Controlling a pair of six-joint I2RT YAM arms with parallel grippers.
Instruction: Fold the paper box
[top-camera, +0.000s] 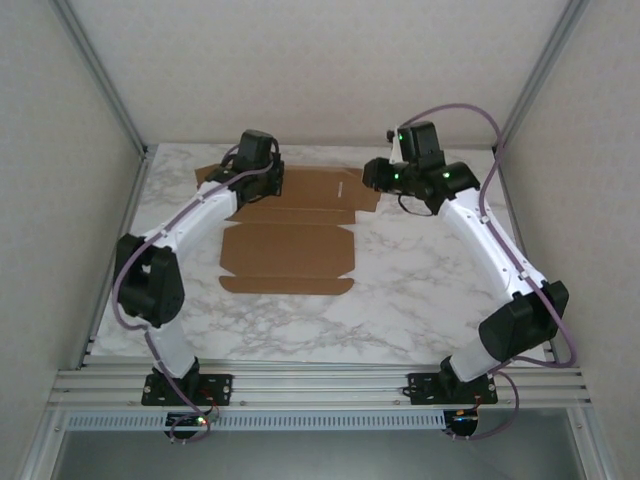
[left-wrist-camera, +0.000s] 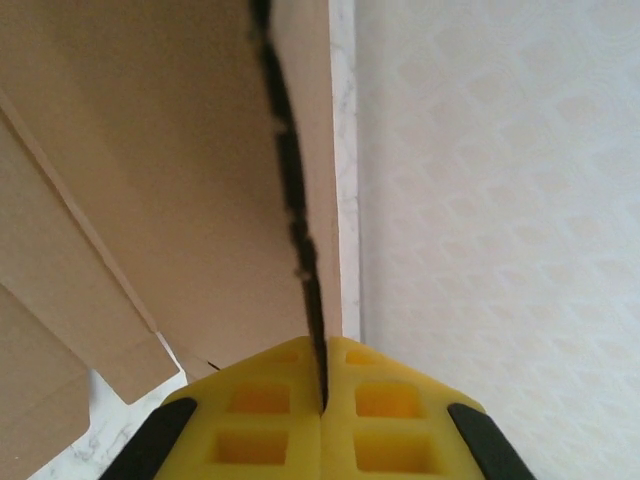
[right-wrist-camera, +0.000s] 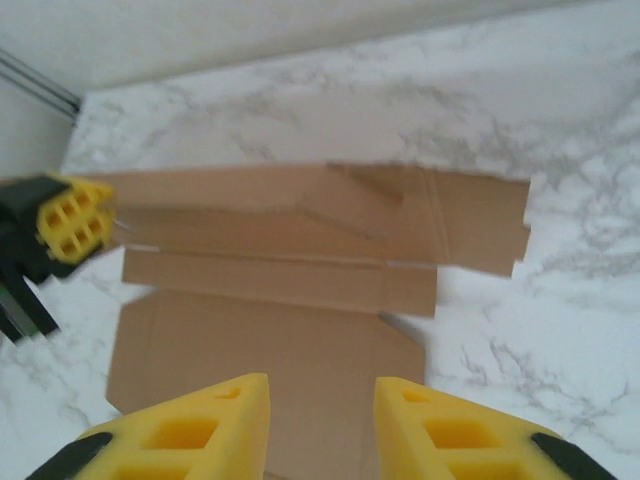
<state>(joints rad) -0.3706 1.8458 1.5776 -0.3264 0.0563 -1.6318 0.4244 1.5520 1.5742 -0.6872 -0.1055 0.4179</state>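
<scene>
Nearest in the overhead view, the right arm's base stands at the tabletop (top-camera: 420, 290) edge, and the arm bends out to the right and back in toward the paper box (top-camera: 290, 250). Its own camera shows what the overhead view cannot. The right gripper (right-wrist-camera: 320, 392) has its jaws partly open, with brown cardboard visible in the gap between the two yellow fingers (right-wrist-camera: 200, 435). Whether the fingers touch the sheet cannot be told. The box lies opened out and mostly flat on the marble, under these jaws and spreading away beyond them. A broad panel sits closest, then a narrower strip, then a longer band with creases and notched ends. Further out and to the left of the right jaws is the left gripper (right-wrist-camera: 72, 220). Its yellow fingers meet that farthest band of cardboard. From overhead this grip is hidden under the left arm's black wrist, which covers part of the far edge of the sheet. The left wrist camera settles it. The left jaws are pressed together on the box, with a thin cardboard edge running straight out from between them. The brown panels lie to the left of these jaws. A slim strip of marble lies to their right, and beyond it stands the pale patterned wall (left-wrist-camera: 500, 200).
</scene>
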